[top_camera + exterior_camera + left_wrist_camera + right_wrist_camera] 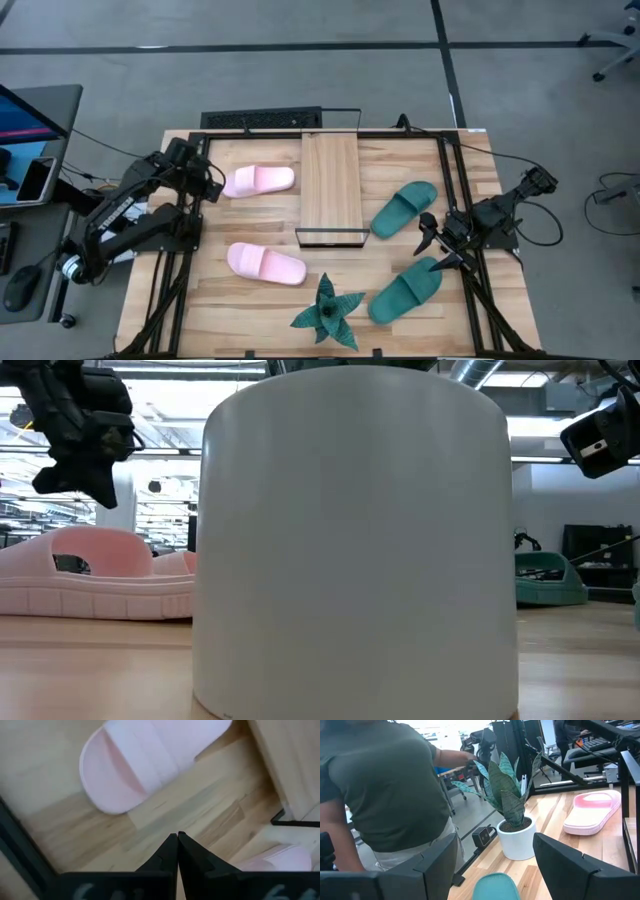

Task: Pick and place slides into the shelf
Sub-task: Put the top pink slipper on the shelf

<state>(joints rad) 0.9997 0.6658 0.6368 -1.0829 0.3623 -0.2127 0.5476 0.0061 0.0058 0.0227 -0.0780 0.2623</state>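
Observation:
Two pale pink slides lie flat on the table's left half, one far (258, 180) and one near (265, 263). Two teal slides lie on the right, one far (405, 208) and one near (405, 290). The slatted wooden shelf (330, 185) lies in the middle, at the far side. My left gripper (214, 186) hangs shut above the table just left of the far pink slide (145, 760), pointing steeply down. My right gripper (433, 250) stands open and level at the right edge, above one end of the near teal slide (495, 887), touching nothing.
A spiky green plant in a white pot (328, 312) stands at the near edge and fills the low view (355, 540). A black metal frame (452, 200) borders the table. A person (385, 795) stands beyond the table's near side in the right wrist view.

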